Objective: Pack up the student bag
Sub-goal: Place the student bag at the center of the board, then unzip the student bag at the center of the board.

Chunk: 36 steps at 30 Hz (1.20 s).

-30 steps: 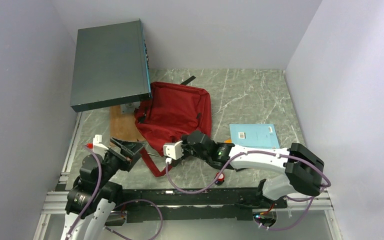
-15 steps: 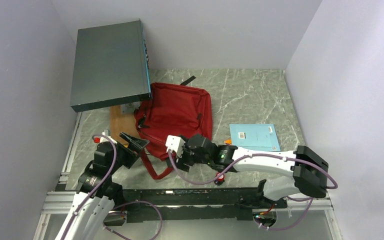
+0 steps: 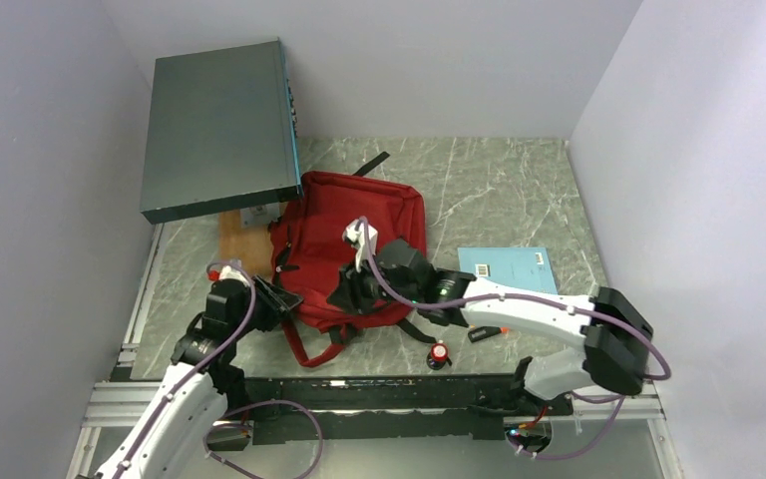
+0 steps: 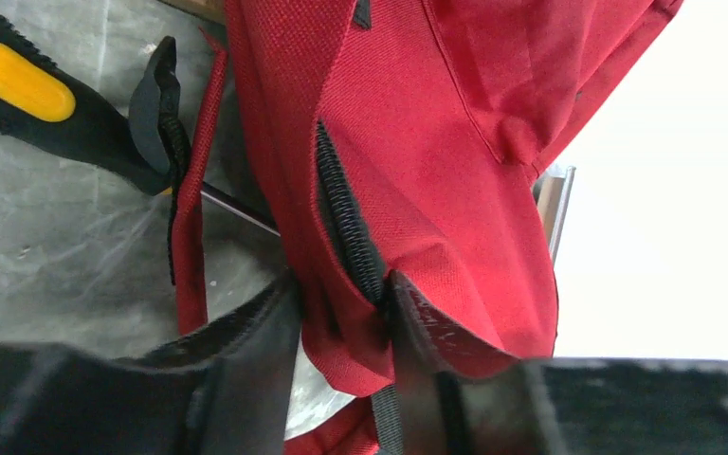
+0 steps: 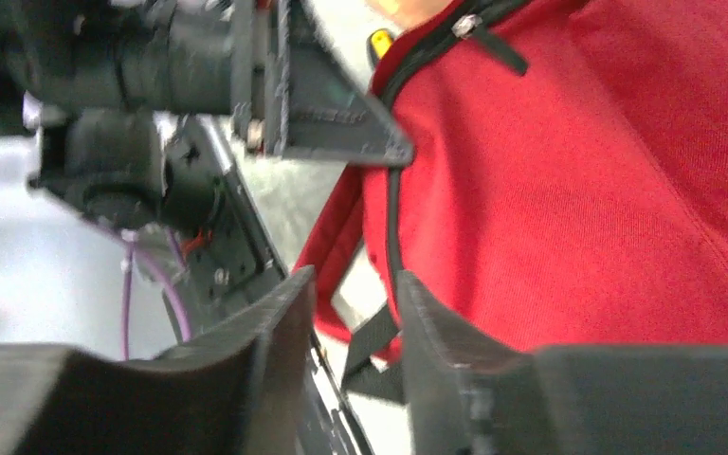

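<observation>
The student bag (image 3: 354, 225), dark red, lies in the middle of the table with its straps trailing toward the arms. My left gripper (image 3: 284, 298) is at the bag's near left edge. In the left wrist view the left gripper (image 4: 341, 303) is shut on a fold of the red bag (image 4: 417, 142), with the black zip (image 4: 341, 227) running between its pads. My right gripper (image 3: 347, 292) sits over the bag's near front. In the right wrist view the right gripper (image 5: 355, 284) stands partly apart, the bag's (image 5: 578, 190) piped edge against its right finger; only straps show in the gap.
A dark grey case (image 3: 219, 125) leans over the back left, with a brown board (image 3: 239, 244) under it. A blue booklet (image 3: 507, 271), a black marker (image 3: 484, 332) and a small red item (image 3: 440, 353) lie right of the bag. A yellow-and-black screwdriver (image 4: 19, 81) lies beside the bag's left strap.
My left gripper moved down onto the bag's edge and closed on it. My right gripper let go of the strap, moved up onto the bag's front and is narrowing. The bag barely shifted.
</observation>
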Each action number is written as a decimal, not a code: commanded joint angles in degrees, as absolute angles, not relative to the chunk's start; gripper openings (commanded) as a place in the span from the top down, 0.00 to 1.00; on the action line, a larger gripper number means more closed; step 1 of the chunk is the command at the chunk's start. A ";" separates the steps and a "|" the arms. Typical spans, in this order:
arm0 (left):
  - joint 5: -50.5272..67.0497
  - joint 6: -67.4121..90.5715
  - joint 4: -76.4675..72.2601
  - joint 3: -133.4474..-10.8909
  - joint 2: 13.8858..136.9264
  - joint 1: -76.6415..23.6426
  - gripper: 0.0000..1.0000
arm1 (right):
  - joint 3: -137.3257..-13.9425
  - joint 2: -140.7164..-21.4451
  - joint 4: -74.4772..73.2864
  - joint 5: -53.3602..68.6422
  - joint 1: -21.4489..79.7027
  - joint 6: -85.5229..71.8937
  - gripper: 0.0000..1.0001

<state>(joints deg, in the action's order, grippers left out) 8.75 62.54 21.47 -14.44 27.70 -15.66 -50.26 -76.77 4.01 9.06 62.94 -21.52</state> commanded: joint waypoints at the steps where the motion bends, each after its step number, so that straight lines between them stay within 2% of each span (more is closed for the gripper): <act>1: 14.11 62.19 13.31 -10.47 25.33 -15.38 0.63 | -54.45 -84.26 7.77 2.94 62.23 -27.92 0.73; 3: 15.67 61.25 11.74 -8.91 23.28 -15.38 0.67 | -52.33 -86.97 11.86 5.82 62.37 -29.02 0.85; 5: 16.22 59.97 11.67 -8.06 20.41 -15.38 0.66 | -47.95 -89.81 18.15 7.90 62.85 -31.74 0.91; 7: 15.88 58.37 14.38 -8.25 18.16 -15.38 0.51 | -44.45 -92.61 22.91 8.26 62.93 -33.78 0.95; 9: 12.70 56.71 22.02 -10.97 16.93 -15.25 0.20 | -42.69 -94.23 23.96 5.55 63.01 -33.28 0.96; 10: 10.59 55.41 25.97 -13.02 16.80 -15.17 0.11 | -42.40 -94.43 23.55 4.14 62.99 -32.41 0.96; 12: 4.76 53.22 33.31 -17.91 17.66 -14.59 0.01 | -42.48 -93.58 22.27 1.84 63.02 -29.25 0.95; 16: 1.90 49.04 37.15 -26.44 22.88 -10.97 0.00 | -43.61 -90.27 19.12 -2.69 63.25 -25.24 0.84; 18: 4.84 46.64 34.49 -27.91 26.15 -7.86 0.03 | -44.98 -89.81 18.44 -3.39 63.28 -24.65 0.76; 22: 13.34 43.86 25.68 -27.11 32.46 -2.89 0.18 | -47.77 -90.65 19.55 -2.30 63.28 -25.18 0.60; 25: 16.14 41.93 21.40 -26.61 36.59 -1.88 0.22 | -49.33 -91.65 23.17 -1.31 63.05 -26.76 0.48; 29: 15.91 39.22 18.47 -26.10 40.63 -1.83 0.26 | -52.59 -94.32 26.85 0.44 61.77 -29.61 0.44; 31: 15.68 38.39 16.34 -25.63 42.19 -1.80 0.33 | -54.47 -97.28 28.96 2.86 61.09 -30.74 0.43; 33: 16.96 37.91 13.14 -24.91 43.94 -1.82 0.44 | -56.61 -100.11 31.54 5.75 60.19 -30.50 0.42; 36: 18.46 37.34 10.50 -24.60 47.09 -1.76 0.71 | -58.05 -103.25 34.85 10.62 58.20 -28.06 0.42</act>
<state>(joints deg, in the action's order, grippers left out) 15.42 40.05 18.00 -25.26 44.38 -2.07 -55.05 -100.05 26.81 3.66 60.34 -29.19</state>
